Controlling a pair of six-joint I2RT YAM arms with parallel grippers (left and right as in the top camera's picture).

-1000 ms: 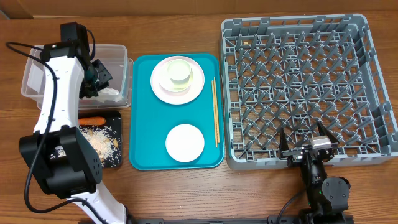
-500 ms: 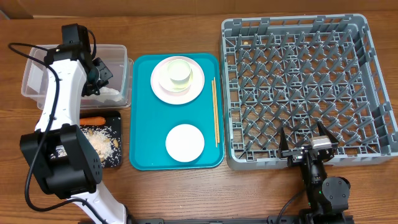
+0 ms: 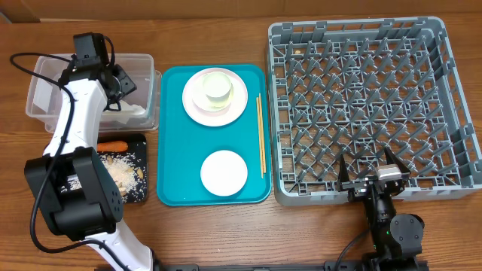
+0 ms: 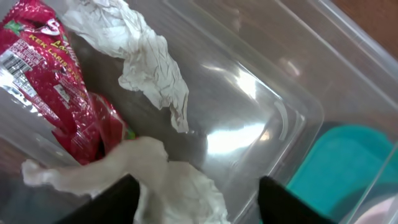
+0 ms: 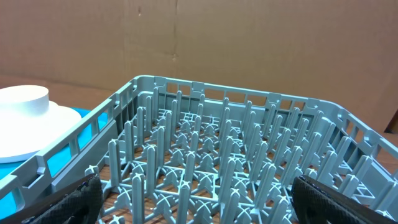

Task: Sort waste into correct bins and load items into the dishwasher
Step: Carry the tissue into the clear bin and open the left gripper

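The clear tub [image 3: 41, 86] holds crumpled white napkins [image 3: 135, 113] and a red snack wrapper [image 4: 56, 81]. My left gripper [image 3: 124, 81] hovers over the tub's right part, open and empty; in the left wrist view [image 4: 196, 202] its dark fingers straddle a napkin [image 4: 180, 193] lying below them. The black tray [image 3: 143, 194] holds the carrot [image 3: 113, 144] and rice scraps [image 3: 124, 173]. A plate [image 3: 193, 107] with a bowl [image 3: 216, 89] on it, a small white bowl [image 3: 224, 172] and chopsticks [image 3: 260, 135] lie on the teal tray [image 3: 169, 150]. My right gripper [image 3: 370, 178] is open at the near edge of the grey dish rack [image 3: 369, 98].
The right wrist view shows rows of upright pegs [image 5: 211, 149] ahead of my right gripper [image 5: 196, 199] and the white bowl [image 5: 25, 118] at the left. The tub's right wall [image 4: 292, 124] stands next to the teal tray [image 4: 348, 162]. A cardboard wall stands behind the table.
My left gripper has moved slightly toward the far side of the tub, opening as it went. The napkins stay in the tub. The right arm has not moved.
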